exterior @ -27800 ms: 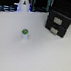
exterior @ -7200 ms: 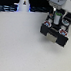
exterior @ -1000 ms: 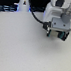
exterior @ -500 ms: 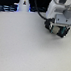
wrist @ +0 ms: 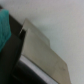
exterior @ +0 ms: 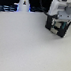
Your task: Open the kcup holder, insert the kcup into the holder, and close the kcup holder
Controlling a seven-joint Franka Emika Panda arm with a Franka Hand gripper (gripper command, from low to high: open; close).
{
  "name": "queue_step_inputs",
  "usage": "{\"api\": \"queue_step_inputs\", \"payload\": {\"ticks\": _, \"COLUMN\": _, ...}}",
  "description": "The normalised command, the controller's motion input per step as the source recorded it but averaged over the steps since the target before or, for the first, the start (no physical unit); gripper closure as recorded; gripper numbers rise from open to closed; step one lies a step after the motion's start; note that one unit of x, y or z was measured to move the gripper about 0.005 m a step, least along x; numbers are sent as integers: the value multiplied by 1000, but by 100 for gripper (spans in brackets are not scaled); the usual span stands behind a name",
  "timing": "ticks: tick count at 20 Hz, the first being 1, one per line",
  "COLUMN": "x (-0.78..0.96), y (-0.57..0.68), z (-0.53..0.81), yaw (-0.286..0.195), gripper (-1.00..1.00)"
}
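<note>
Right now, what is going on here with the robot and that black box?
The arm has its gripper down at the black kcup holder, at the far end of the white table on the exterior view's right. No green-topped kcup lies on the table. The wrist view shows a pale flat panel up close with something teal at the edge. The pictures are too blurred to tell whether the drawer is open or shut.

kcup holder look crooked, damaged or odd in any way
Nothing stands out. The kcup holder sits upright on the table at the exterior view's right, with the pincer over it. The pictures are too blurred to judge fine damage.
</note>
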Motion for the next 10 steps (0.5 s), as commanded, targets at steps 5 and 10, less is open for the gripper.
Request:
{"api": "queue_step_inputs", "payload": {"ticks": 5, "x": -543, "y": 450, "z": 64, "yaw": 99, "gripper": -100}}
{"api": "queue_step_inputs", "payload": {"ticks": 10, "x": -17, "y": 360, "z": 813, "yaw": 102, "gripper": -100}}
